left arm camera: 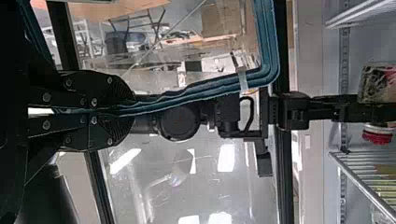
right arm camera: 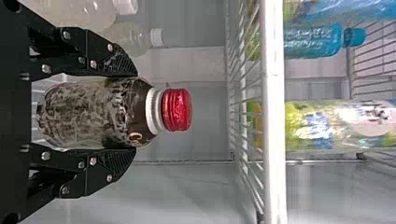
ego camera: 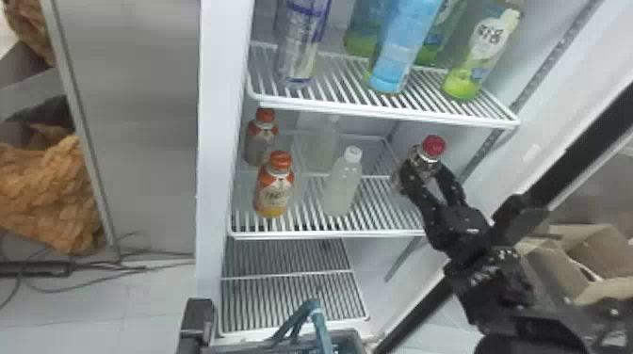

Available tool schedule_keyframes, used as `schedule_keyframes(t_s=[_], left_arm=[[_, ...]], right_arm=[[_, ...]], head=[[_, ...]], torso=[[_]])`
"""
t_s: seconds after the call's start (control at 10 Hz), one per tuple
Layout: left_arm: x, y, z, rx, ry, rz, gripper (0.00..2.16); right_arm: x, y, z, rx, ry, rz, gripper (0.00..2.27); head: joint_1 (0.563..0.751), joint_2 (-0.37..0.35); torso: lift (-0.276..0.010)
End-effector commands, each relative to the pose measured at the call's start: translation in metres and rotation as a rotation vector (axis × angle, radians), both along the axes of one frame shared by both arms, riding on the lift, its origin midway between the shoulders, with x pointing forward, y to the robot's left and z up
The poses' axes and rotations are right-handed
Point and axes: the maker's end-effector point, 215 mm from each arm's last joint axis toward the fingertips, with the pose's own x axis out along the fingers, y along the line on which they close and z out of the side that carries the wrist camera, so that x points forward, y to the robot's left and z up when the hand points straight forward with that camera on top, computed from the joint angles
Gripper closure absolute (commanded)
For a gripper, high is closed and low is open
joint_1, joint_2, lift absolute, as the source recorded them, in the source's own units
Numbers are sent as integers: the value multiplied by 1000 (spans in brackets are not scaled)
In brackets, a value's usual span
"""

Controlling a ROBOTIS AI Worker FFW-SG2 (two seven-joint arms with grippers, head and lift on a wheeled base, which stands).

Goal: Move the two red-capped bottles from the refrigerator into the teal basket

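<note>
The red-capped, dark-labelled plastic bottle is upright inside the refrigerator, gripped below its cap, likely to come out without tipping. The teal-handled basket hangs low in front, presumably to receive it. My right claw is bottle-wide, 2 fingers squeezing its sides; my left claw pinches the teal handle narrowly.

Black right arm, 2-fingered black gripper, silver screws.

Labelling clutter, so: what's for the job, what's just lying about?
Job:
- red-capped bottle, in right gripper
- teal basket's handle, in left gripper

Just about:
- orange-capped bottle, another behind
- white-capped bottle
- green-bottomed bottle
</note>
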Motion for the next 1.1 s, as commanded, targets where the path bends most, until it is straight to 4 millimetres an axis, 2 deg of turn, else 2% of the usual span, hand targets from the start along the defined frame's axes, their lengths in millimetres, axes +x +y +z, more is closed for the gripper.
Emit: schedule_keyframes(t_s=[0.0, 0.2, 0.4, 0.7, 1.0], left_arm=[[0, 0, 0, 0, 0, 0, 1105], [0, 0, 0, 0, 0, 0, 1105], [1, 1, 0, 0, 1, 6, 1105], [1, 0, 0, -2, 1, 6, 1105], [0, -1, 0, 0, -2, 2, 1105]], right_arm=[[-15, 0, 5, -10, -1, 4, 664], [-38, 1, 10, -26, 25, 12, 662], [-44, 8, -1, -4, 56, 44, 662], [-61, 23, 9, 49, 39, 78, 662], [-75, 40, 2, 49, 116, 117, 662]], head=[[695, -350], [695, -350], [695, -350], [695, -350], [695, -350]], torso=[[-228], [-228], [-228], [-228], [-228]])
